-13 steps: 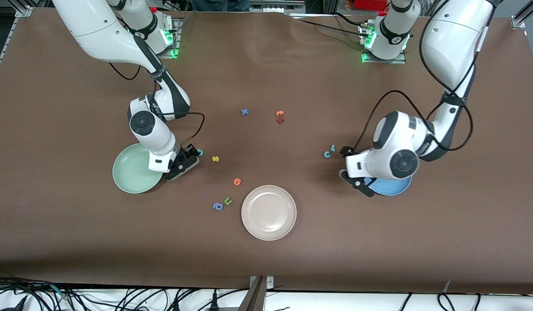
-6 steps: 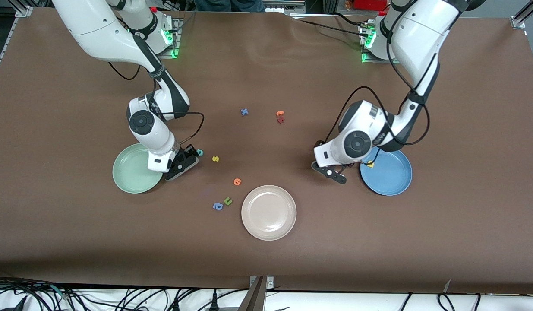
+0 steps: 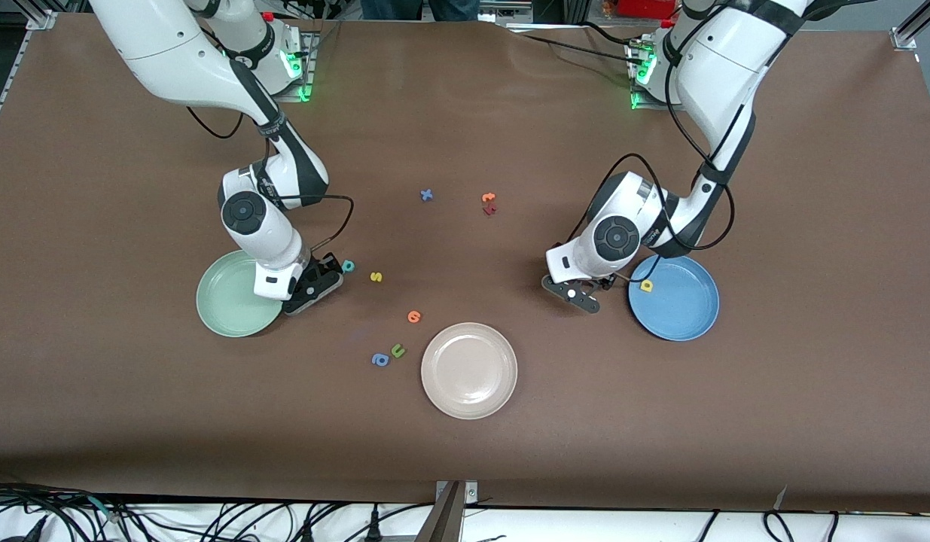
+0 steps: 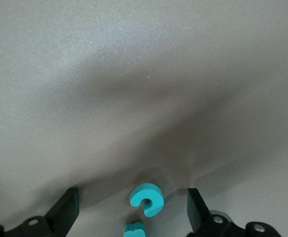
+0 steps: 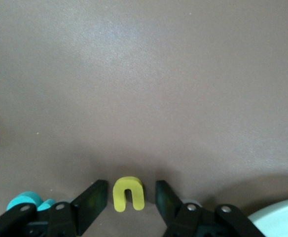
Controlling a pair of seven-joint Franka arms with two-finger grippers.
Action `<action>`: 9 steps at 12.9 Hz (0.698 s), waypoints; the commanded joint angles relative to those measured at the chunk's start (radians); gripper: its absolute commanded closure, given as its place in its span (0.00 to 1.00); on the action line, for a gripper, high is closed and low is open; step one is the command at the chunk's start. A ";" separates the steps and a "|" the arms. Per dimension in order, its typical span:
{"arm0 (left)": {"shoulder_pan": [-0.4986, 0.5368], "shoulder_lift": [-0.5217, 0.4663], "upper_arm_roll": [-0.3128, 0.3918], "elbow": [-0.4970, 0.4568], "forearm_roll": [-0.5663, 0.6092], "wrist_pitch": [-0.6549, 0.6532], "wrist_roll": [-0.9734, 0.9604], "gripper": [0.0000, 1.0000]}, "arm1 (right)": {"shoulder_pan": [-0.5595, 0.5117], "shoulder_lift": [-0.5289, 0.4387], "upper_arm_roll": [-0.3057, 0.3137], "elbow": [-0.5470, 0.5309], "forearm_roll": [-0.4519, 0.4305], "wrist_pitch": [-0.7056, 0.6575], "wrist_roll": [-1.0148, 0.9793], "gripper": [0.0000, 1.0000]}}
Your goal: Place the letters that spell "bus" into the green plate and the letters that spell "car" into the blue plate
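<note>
Right gripper point(image 5: 130, 186): you have it down at the table just beside the green plate point(image 3: 222, 301). Its fingers stand narrowly apart on either side of the yellow u point(image 5: 129, 193), with a thin gap showing on each side.
Yellow u: a small chunky foam arch, lying flat on the brown table point(image 3: 465, 113) with its opening toward the wrist camera.
Teal b point(image 3: 348, 265): on the table close by the right gripper, toward the left arm's end from it. It is small and has a round bowl.
Yellow s point(image 3: 375, 277): near the teal b, a little nearer to the front camera.
Green plate: pale mint, glossy and round, with no letters showing on its visible part.
Left gripper point(image 4: 131, 197): you have it low, next to the blue plate point(image 3: 683, 316) on the side toward the right arm's end. Its fingers are spread wide.
Teal c point(image 4: 146, 200): flat on the table between those spread fingers and touching neither. A second teal piece point(image 4: 134, 229) lies just beside it, cut off at the frame edge.
Yellow a point(image 3: 646, 285): lying in the blue plate, near its rim.
Blue plate: medium blue, glossy and round.
Other items: a beige-pink plate point(image 3: 468, 403), an orange letter point(image 3: 413, 317), an olive u point(image 3: 397, 350), a blue a point(image 3: 379, 360) and a blue x point(image 3: 426, 195).
</note>
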 commanded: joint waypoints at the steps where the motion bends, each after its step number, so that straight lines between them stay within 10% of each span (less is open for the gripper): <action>1: 0.001 -0.022 -0.001 -0.039 0.036 0.009 -0.021 0.27 | -0.008 -0.004 -0.002 -0.037 0.015 0.014 -0.019 0.64; 5: 0.001 -0.023 -0.002 -0.033 0.036 0.009 -0.021 0.94 | -0.008 -0.019 -0.002 -0.035 0.015 0.010 -0.016 0.80; 9: 0.001 -0.026 -0.002 -0.030 0.036 0.006 -0.019 1.00 | -0.012 -0.085 -0.004 -0.019 0.015 -0.100 -0.016 0.80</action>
